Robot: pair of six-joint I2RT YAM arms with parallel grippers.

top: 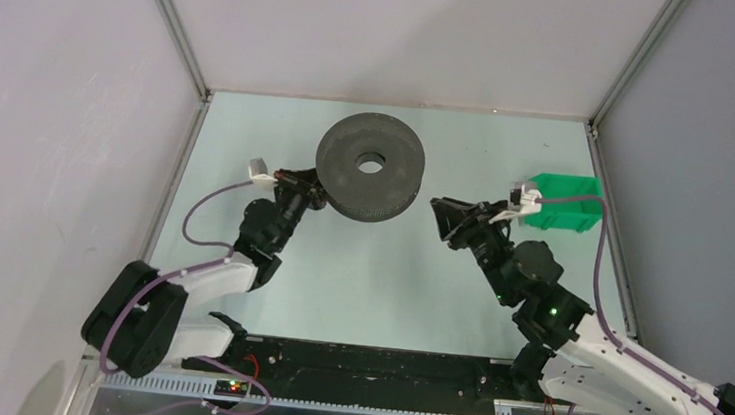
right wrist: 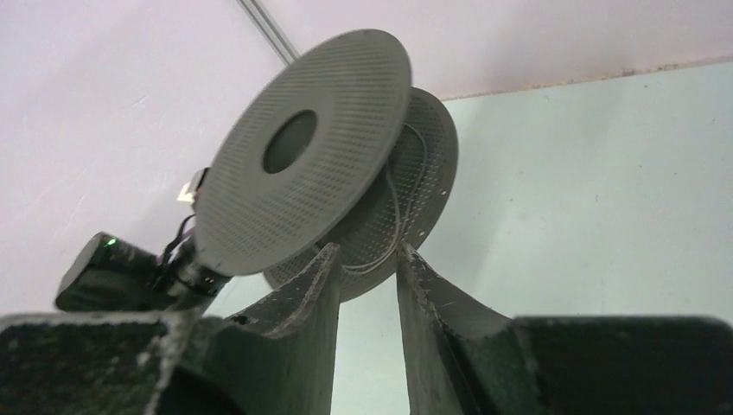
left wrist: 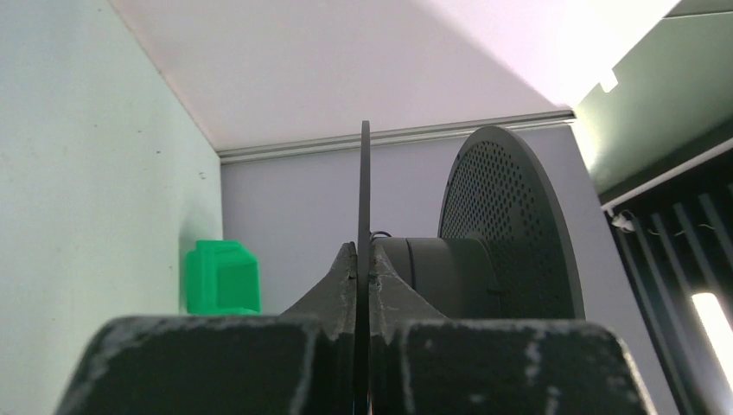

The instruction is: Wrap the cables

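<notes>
1. The left gripper is at the left rim of the dark grey spool. In the left wrist view its jaws are pressed together on the thin edge of one flange, which runs straight up between the fingertips. The gripper is clamped on the spool.
2. In the left wrist view the second flange, which is perforated, stands to the right of the clamped one. The hub sits between the two.
3. The right gripper is just to the right of the spool and points at it. In the right wrist view its fingers stand apart with a clear gap, so the jaws are open.
4. The thin wire lies in loose loops in the slot between the two flanges, against the inner face of the far flange. It sags down toward the gap between the right fingertips. I cannot tell whether it touches either finger.
5. From above, the spool's centre hole faces the camera. The spool is held clear of the pale green table.
6. A green bin sits at the right edge of the table, beyond the right wrist.
</notes>
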